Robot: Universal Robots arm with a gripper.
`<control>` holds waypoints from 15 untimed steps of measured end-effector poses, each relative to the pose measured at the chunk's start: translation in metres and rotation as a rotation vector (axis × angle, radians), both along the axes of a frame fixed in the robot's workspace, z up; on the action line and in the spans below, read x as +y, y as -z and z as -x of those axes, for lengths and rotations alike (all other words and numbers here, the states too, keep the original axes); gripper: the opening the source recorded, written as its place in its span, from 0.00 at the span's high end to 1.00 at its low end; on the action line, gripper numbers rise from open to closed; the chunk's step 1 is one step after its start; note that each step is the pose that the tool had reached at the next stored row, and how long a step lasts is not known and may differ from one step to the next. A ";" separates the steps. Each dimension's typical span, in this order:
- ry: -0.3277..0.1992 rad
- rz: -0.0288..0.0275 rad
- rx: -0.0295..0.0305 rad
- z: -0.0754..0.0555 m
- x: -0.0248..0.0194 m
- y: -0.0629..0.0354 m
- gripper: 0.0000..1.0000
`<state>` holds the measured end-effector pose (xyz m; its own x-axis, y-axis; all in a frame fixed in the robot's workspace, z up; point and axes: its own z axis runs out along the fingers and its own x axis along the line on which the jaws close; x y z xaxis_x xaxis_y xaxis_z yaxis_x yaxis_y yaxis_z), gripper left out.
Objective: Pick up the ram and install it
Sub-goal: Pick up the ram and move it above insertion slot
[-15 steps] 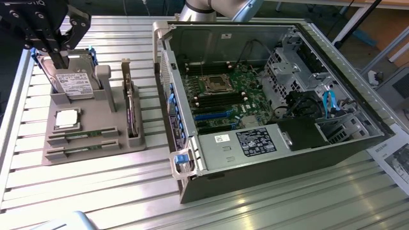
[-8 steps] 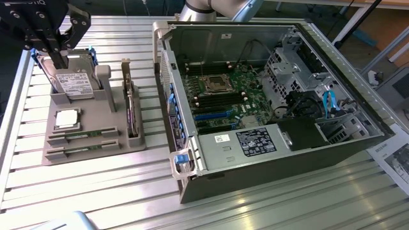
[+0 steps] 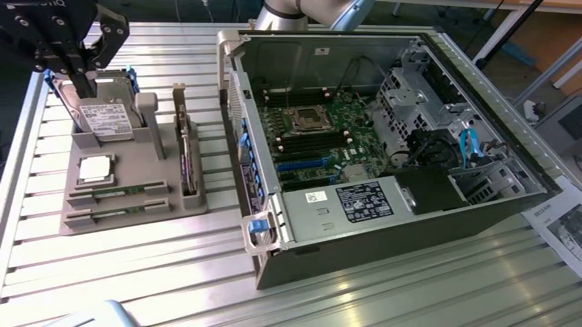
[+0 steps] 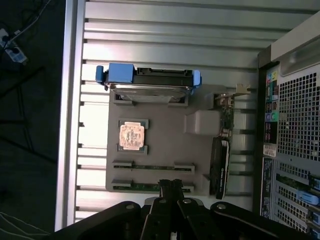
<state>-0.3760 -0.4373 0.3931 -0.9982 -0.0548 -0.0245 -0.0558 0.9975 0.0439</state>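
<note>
- The ram [image 3: 118, 191] [image 4: 150, 166] stands on edge in a slot of the grey holder [image 3: 136, 219] [image 4: 160, 145], well below the jaws and apart from them.
- A second ram stick [image 3: 116, 210] [image 4: 137, 186] sits in the parallel slot just beside it. In the wrist view, the closed tips cross the line of this stick.
- The gripper [image 3: 88, 92] [image 4: 170, 183] hangs above the holder with its jaws pressed together and nothing between them.
- In the exterior view, the jaws are over the hard drive [image 3: 105, 119] [image 4: 150, 87], at the holder's end opposite the ram slots.
- The square processor chip [image 3: 95, 169] [image 4: 132, 136] lies flat between the drive and the ram.
- The dark expansion card [image 3: 187, 157] [image 4: 220, 165] stands upright along the holder's edge, farther from the jaws than the ram.
- The open computer case [image 3: 364, 225] [image 4: 295, 125], with its motherboard [image 3: 318, 136] exposed, lies beyond the card on the slatted metal table [image 3: 136, 279] [image 4: 175, 30].
</note>
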 end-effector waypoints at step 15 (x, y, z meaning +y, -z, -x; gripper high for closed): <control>-0.201 0.0000 0.0000 0.000 0.0000 0.0001 0.90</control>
